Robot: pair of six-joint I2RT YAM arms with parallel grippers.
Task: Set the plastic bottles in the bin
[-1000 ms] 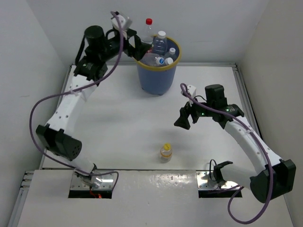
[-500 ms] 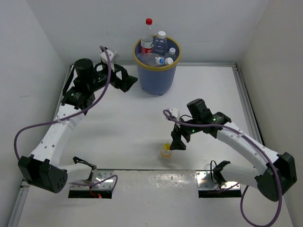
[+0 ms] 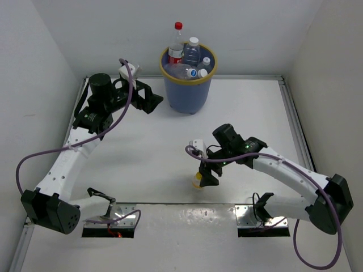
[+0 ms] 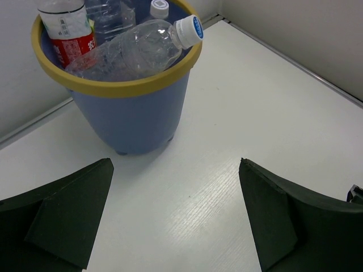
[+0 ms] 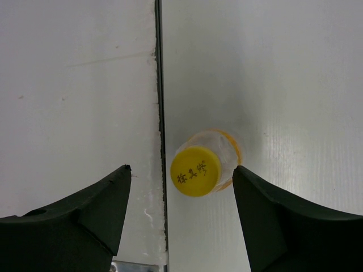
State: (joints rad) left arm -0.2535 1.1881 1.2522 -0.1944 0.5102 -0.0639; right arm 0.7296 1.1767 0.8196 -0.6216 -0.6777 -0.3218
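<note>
The blue bin with a yellow rim stands at the back centre and holds several clear plastic bottles; it also shows in the left wrist view. One small bottle with a yellow cap stands upright near the table's front edge. My right gripper is open right above it; in the right wrist view the yellow cap lies between the two fingers. My left gripper is open and empty, just left of the bin.
A dark seam between the table top and the front plate runs just beside the small bottle. White walls close in the left, back and right sides. A metal rail lines the right table edge.
My right gripper has moved forward and down from the table's middle to above the yellow-capped bottle. My left arm has drawn back from over the bin to its left side.
</note>
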